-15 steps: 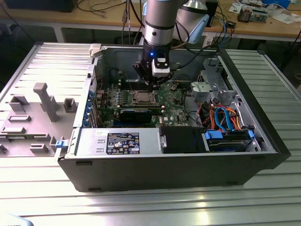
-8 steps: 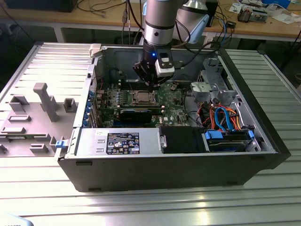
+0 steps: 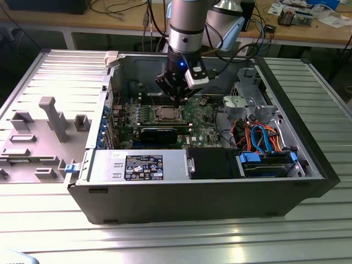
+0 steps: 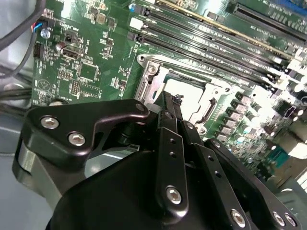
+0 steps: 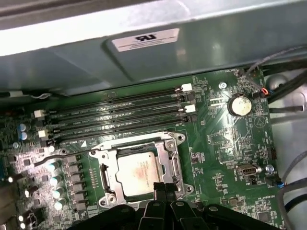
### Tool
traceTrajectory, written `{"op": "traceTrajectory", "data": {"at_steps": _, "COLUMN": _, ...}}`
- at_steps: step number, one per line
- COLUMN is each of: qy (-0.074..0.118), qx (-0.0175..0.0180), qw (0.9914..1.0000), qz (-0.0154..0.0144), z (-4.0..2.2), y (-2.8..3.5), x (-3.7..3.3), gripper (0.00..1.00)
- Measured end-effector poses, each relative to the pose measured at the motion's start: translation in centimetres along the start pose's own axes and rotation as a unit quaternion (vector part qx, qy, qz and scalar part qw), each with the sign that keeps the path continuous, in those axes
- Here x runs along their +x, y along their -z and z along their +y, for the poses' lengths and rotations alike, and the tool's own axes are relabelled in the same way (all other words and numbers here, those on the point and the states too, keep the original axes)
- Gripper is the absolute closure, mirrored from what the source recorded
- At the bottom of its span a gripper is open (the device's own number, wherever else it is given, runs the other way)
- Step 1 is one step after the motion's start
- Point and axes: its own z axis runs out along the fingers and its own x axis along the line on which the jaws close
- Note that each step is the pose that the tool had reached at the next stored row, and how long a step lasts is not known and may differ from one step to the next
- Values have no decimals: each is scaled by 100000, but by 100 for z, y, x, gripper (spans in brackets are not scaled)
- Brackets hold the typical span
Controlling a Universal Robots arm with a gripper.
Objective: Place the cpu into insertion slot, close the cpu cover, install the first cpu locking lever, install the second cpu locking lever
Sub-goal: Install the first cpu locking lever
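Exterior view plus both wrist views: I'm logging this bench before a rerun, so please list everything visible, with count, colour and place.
Open desktop computer case: one, black and grey, on the ribbed metal table.
Green circuit board: one, inside the case.
Flat square cpu with silvery top: one, seated in its socket.
Thin silver cpu cover frame: one, lying down around the cpu.
Long narrow memory slots: about eight, black, beside the socket.
Round coin battery: one, silver, near the board's corner.
Cables: several, blue and orange, case's end at the exterior view's right.
Grey plate with blocks: one, exterior view's left.
Gripper: one, black, fingers together, at the cover's edge.
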Motion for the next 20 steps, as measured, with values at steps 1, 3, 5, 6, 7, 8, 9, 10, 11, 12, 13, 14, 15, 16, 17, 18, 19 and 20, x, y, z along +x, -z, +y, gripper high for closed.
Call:
{"op": "traceTrajectory", "data": {"at_steps": 1, "qy": 771, "qx": 15, "qw": 99997, "qz": -32, "z": 0, "y": 0, "x": 0, "gripper": 89}}
{"op": "traceTrajectory", "data": {"at_steps": 3, "qy": 1883, "qx": 38, "qw": 99982, "qz": -72, "z": 0, "y": 0, "x": 0, "gripper": 89}}
{"op": "traceTrajectory", "data": {"at_steps": 5, "qy": 3484, "qx": 72, "qw": 99939, "qz": -132, "z": 0, "y": 0, "x": 0, "gripper": 89}}
{"op": "traceTrajectory", "data": {"at_steps": 6, "qy": 4048, "qx": 81, "qw": 99918, "qz": -154, "z": 0, "y": 0, "x": 0, "gripper": 89}}
{"op": "traceTrajectory", "data": {"at_steps": 7, "qy": 4552, "qx": 75, "qw": 99896, "qz": -167, "z": 0, "y": 0, "x": 0, "gripper": 89}}
{"op": "traceTrajectory", "data": {"at_steps": 8, "qy": 5115, "qx": -102, "qw": 99869, "qz": -180, "z": 1, "y": 0, "x": 0, "gripper": 89}}
{"op": "traceTrajectory", "data": {"at_steps": 9, "qy": 5541, "qx": -264, "qw": 99846, "qz": -174, "z": 1, "y": 0, "x": 1, "gripper": 89}}
{"op": "traceTrajectory", "data": {"at_steps": 10, "qy": 6526, "qx": -346, "qw": 99786, "qz": -196, "z": 1, "y": 0, "x": 0, "gripper": 89}}
{"op": "traceTrajectory", "data": {"at_steps": 11, "qy": 7083, "qx": -347, "qw": 99748, "qz": -214, "z": 0, "y": 0, "x": 0, "gripper": 89}}
{"op": "traceTrajectory", "data": {"at_steps": 12, "qy": 7432, "qx": -338, "qw": 99723, "qz": -225, "z": 0, "y": 0, "x": 0, "gripper": 89}}
{"op": "traceTrajectory", "data": {"at_steps": 13, "qy": 7489, "qx": -318, "qw": 99718, "qz": -231, "z": 0, "y": 0, "x": 0, "gripper": 89}}
{"op": "traceTrajectory", "data": {"at_steps": 14, "qy": 7493, "qx": -308, "qw": 99718, "qz": -230, "z": 0, "y": 0, "x": 0, "gripper": 89}}
{"op": "traceTrajectory", "data": {"at_steps": 15, "qy": 7492, "qx": -305, "qw": 99718, "qz": -228, "z": 0, "y": 0, "x": 0, "gripper": 89}}
{"op": "traceTrajectory", "data": {"at_steps": 16, "qy": 7493, "qx": -299, "qw": 99718, "qz": -233, "z": 0, "y": 0, "x": 0, "gripper": 89}}
{"op": "traceTrajectory", "data": {"at_steps": 17, "qy": 7486, "qx": -275, "qw": 99719, "qz": -236, "z": 0, "y": 0, "x": 0, "gripper": 89}}
{"op": "traceTrajectory", "data": {"at_steps": 18, "qy": 7478, "qx": -128, "qw": 99720, "qz": -247, "z": 1, "y": -1, "x": 0, "gripper": 89}}
{"op": "traceTrajectory", "data": {"at_steps": 19, "qy": 7483, "qx": -18, "qw": 99719, "qz": -247, "z": 0, "y": 3, "x": 0, "gripper": 89}}
{"op": "traceTrajectory", "data": {"at_steps": 20, "qy": 7485, "qx": -24, "qw": 99719, "qz": -254, "z": 0, "y": 16, "x": 0, "gripper": 89}}
